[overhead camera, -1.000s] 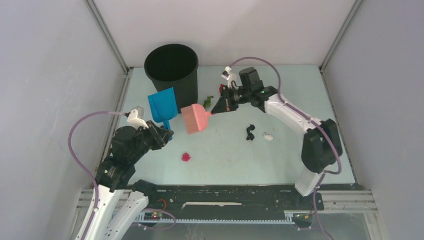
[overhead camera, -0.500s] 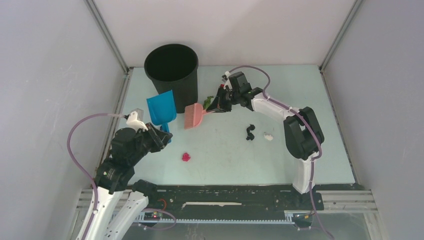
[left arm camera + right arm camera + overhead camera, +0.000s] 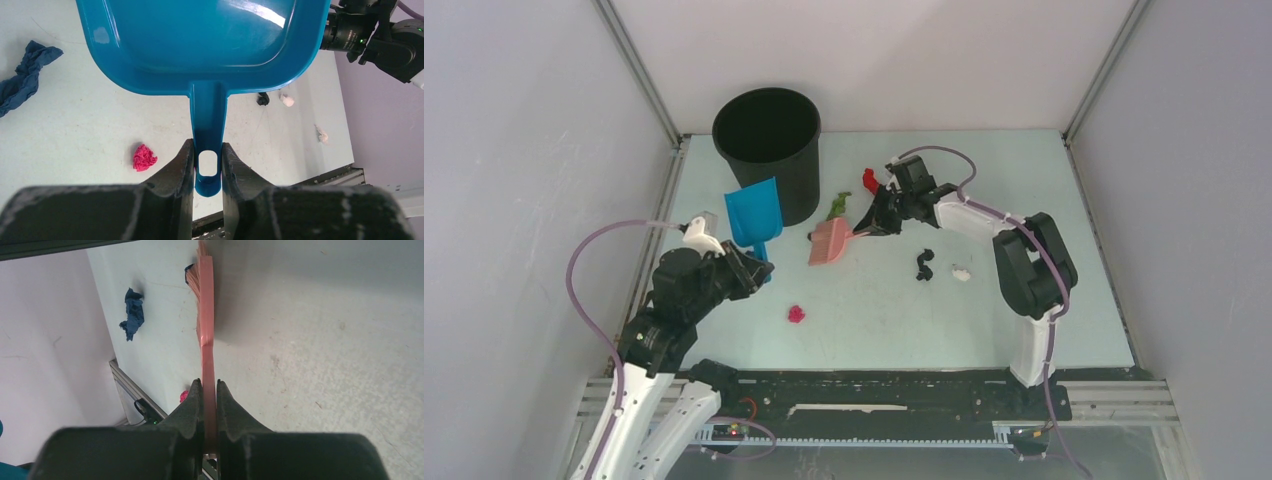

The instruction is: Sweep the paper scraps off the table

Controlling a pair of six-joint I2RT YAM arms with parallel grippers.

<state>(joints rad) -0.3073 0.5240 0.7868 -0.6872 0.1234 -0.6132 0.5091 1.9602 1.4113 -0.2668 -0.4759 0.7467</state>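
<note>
Seen from above, the right gripper has brought the pink hand brush down. A second ago the brush was lifted and looked large. Now it looks small and sits low over the table, just in front of the green scrap. The red scrap, which the arm hid before, now shows behind the gripper. The blue dustpan in the left gripper has hardly moved and waits beside the black bin. The paper scraps all lie on the table: the magenta scrap toward the front, and the black scrap and the white scrap more to the right. I judge that a sweeping stroke is about to begin and nothing is collected yet.

In the left wrist view, the two fingers press on both sides of the dustpan handle. The pan is empty. The magenta scrap and a dark blue scrap lie on the table below it, not touching it.

In the right wrist view, the fingers are clamped tight on the thin brush handle. The bristles point away and throw a shadow on the table. Whether they touch it I cannot tell. The dark blue scrap lies to one side of them, apart.
</note>
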